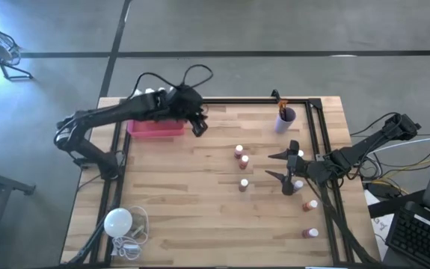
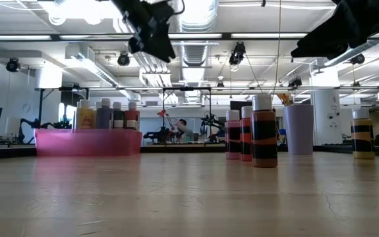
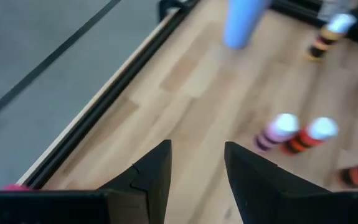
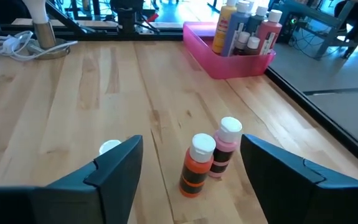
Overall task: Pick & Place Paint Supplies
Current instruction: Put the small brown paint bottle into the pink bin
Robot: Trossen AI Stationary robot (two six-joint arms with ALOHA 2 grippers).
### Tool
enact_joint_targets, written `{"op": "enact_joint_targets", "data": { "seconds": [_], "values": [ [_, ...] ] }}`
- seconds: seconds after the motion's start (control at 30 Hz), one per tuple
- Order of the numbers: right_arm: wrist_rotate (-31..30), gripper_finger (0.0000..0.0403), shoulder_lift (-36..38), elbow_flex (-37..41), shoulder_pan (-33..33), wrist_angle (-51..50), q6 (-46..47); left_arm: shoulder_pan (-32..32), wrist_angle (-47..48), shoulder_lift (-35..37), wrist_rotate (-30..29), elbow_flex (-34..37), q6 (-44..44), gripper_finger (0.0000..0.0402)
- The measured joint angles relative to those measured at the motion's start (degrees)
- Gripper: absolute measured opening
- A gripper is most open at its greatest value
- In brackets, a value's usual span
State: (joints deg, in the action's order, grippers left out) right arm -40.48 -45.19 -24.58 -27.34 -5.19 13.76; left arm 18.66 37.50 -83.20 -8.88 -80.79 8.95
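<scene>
small white-capped paint bottles stand scattered over the right half of the pale wooden slatted table [image 1: 200, 217]: a pair of orange and pink bottles [image 1: 241, 156] touching near the middle, a single bottle [image 1: 244, 184] a little nearer the front, and more bottles by the right edge [image 1: 309, 205] down toward the front corner. several larger bottles, yellow, blue and red among them [image 4: 244, 28], already stand upright in the shallow pink plastic tray [image 1: 155, 128] at the back left. a lilac cup holding thin brushes [image 1: 286, 119] sits at the back right, beside the black frame rail.

the right gripper [image 1: 288, 166] hovers over the right side of the table with its fingers spread wide and nothing between them — in its wrist view the orange and pink pair [image 4: 208, 155] stands ahead in the gap, not touched. the left gripper [image 1: 199, 125] hangs above the tray's right end, fingers parted a little, holding nothing.

the middle and front left of the table lie open, apart from a white round bulb with a coiled cord [image 1: 119, 223] near the front left corner. the left wrist view is blurred, so bottle colours there are hard to read. in the low view both grippers are cut off at the top. beyond the table: grey floor, a workshop room with ceiling lights, and a person far off.
</scene>
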Motion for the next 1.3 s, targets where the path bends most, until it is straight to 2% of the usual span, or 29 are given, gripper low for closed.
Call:
{"op": "enact_joint_targets", "data": {
  "seconds": [0.17, 0.4, 0.53, 0.63, 0.77, 0.9, 1.03, 1.1, 1.2, 1.3],
  "values": [
    [1.6, 0.0249, 0.0, 0.0, 0.0, 0.0, 2.1, -7.1, 0.7, 0.3, -4.3, -2.1, -1.5, 0.0153],
    [3.2, 0.0227, 0.0, -1.0, 0.0, 0.0, 2.0, -18.1, 1.6, 2.9, -15.7, -2.0, -3.1, 0.0153],
    [3.3, 0.0219, 0.0, -2.1, 0.0, -0.2, 1.2, -24.0, 1.6, 5.1, -19.9, 0.0, -3.3, 0.0153],
    [3.6, 0.0214, 0.0, -3.4, 0.0, -1.2, 1.2, -28.1, 1.2, 6.9, -25.2, 2.3, -2.9, 0.0154],
    [5.0, 0.0209, -0.1, -7.1, 0.0, -8.2, 3.6, -32.7, -3.8, 10.1, -30.9, 7.6, -3.0, 0.0153],
    [4.9, 0.0202, -1.4, -13.7, 0.0, -26.2, 12.4, -35.4, -13.0, 13.9, -31.2, 15.5, -4.7, 0.0153],
    [4.7, 0.0193, -3.6, -19.8, -0.1, -48.2, 28.1, -36.0, -26.2, 17.9, -30.0, 25.5, -8.0, 0.0154],
    [4.8, 0.0189, -4.4, -21.3, -0.2, -55.2, 35.0, -36.0, -32.5, 19.5, -28.2, 30.3, -9.6, 0.0153],
    [6.9, 0.0184, -4.6, -21.7, -0.5, -59.6, 40.6, -36.0, -42.4, 21.5, -25.6, 37.1, -12.1, 0.0154],
    [7.6, 0.0181, -4.9, -20.9, -0.6, -53.0, 38.1, -36.0, -51.4, 22.5, -23.0, 43.1, -13.7, 0.0153]
  ]
}}
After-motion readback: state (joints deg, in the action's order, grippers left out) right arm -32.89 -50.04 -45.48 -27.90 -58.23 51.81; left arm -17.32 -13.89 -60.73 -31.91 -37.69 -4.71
